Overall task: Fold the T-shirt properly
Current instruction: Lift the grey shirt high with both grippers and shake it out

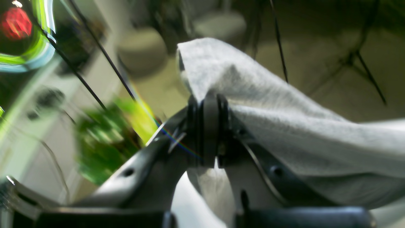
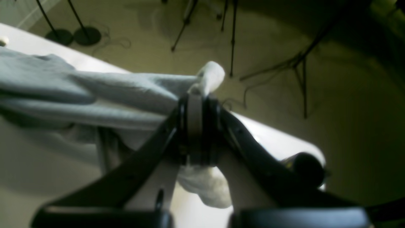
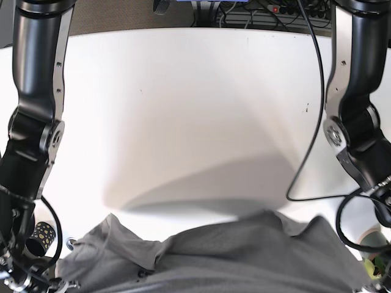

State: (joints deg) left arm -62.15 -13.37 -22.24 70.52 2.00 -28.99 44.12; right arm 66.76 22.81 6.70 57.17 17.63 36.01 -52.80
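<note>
Above the worktop (image 3: 195, 110), both end effectors, left (image 1: 208, 126) and right (image 2: 197, 126), clamp opposite ends of the T-shirt (image 3: 232, 250), its length strung crosswise between them.

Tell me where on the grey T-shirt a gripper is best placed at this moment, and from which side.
At an outer corner, from the side. Each gripper already does so: the left gripper and the right gripper are both shut on a bunched edge of the T-shirt, one at each end. The cloth spans between them in the base view, hanging above the table, so end grips probably keep it spread.
</note>
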